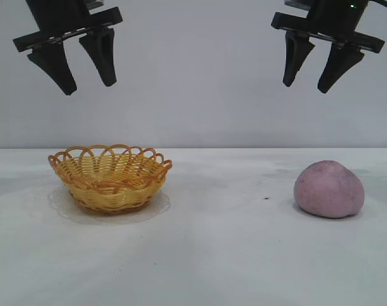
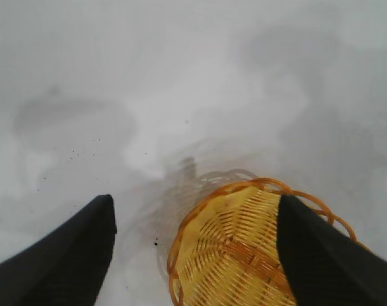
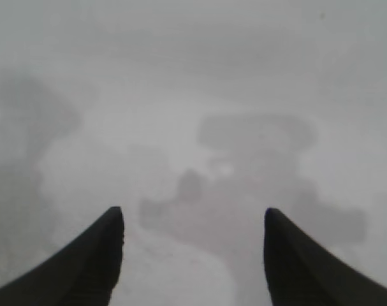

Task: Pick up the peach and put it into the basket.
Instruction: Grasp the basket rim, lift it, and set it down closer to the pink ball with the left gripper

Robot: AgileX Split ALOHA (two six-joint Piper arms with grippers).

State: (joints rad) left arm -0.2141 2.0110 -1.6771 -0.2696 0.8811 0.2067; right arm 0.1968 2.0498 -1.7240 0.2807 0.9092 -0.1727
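Observation:
A dusty pink-mauve peach (image 1: 329,189) rests on the white table at the right. The yellow woven basket (image 1: 110,176) with its looped orange rim stands at the left and holds nothing. High above the basket hangs my left gripper (image 1: 89,87), open and empty; its wrist view looks down on part of the basket (image 2: 238,248) between the black fingers (image 2: 65,255). My right gripper (image 1: 306,87) hangs open and empty high above the peach, slightly to its left. The right wrist view shows only bare table between the open gripper (image 3: 193,220) tips; the peach is out of that view.
The white table (image 1: 219,242) stretches between basket and peach, with a tiny dark speck (image 1: 266,198) near the peach. A plain grey wall (image 1: 193,76) stands behind.

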